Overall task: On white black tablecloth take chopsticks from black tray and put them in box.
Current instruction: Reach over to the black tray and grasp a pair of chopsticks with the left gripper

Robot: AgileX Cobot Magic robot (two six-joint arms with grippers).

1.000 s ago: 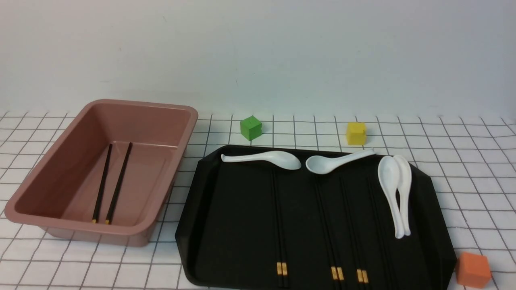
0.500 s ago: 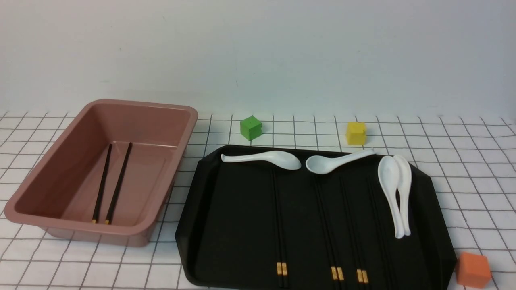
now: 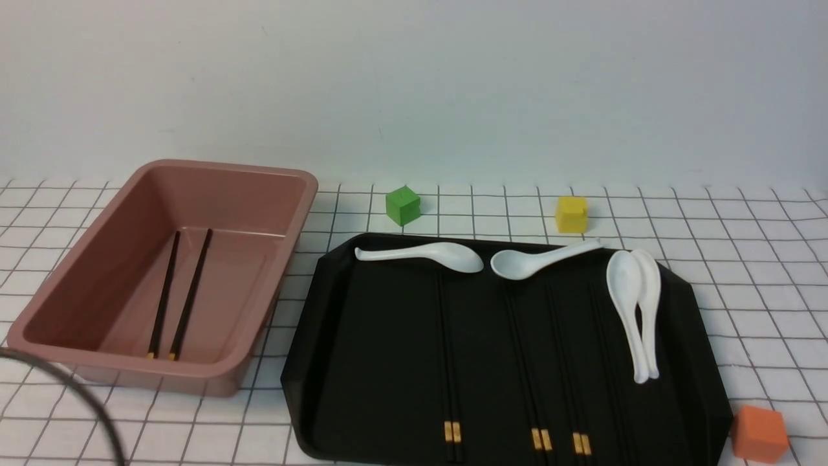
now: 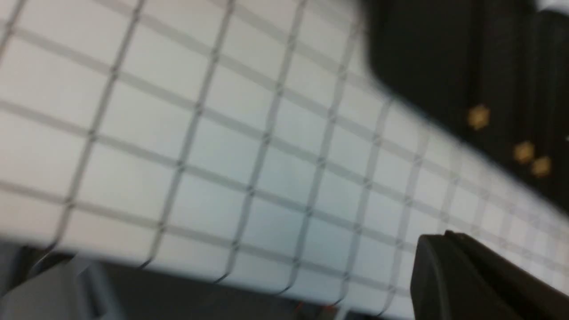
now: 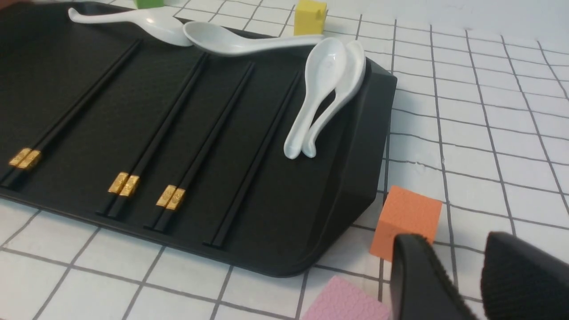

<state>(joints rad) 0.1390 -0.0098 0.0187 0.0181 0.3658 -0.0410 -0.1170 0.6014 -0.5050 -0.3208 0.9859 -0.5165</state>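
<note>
The black tray (image 3: 381, 362) lies on the grid tablecloth (image 3: 744, 272). On it lie several pairs of black chopsticks (image 3: 447, 362) with gold bands towards me, also seen in the right wrist view (image 5: 146, 153). The pink-brown box (image 3: 246, 175) stands left of the tray with two chopsticks (image 3: 189, 294) inside. My right gripper (image 5: 458, 249) is open and empty, low over the cloth by the tray's near right corner (image 5: 311, 213). The left wrist view is blurred: one dark finger (image 4: 462, 275) shows over the cloth near a tray corner (image 4: 422, 58). No gripper shows in the front view.
Several white spoons (image 3: 631, 304) lie across the tray's far and right parts. A green cube (image 3: 402, 205) and a yellow cube (image 3: 572, 214) stand behind the tray. An orange cube (image 5: 406, 220) and a pink block (image 5: 342, 302) sit just beside my right gripper. A dark cable (image 3: 84, 398) curves at bottom left.
A dark cable has come into the front view at the bottom left. The tray, box, chopsticks and spoons have not moved.
</note>
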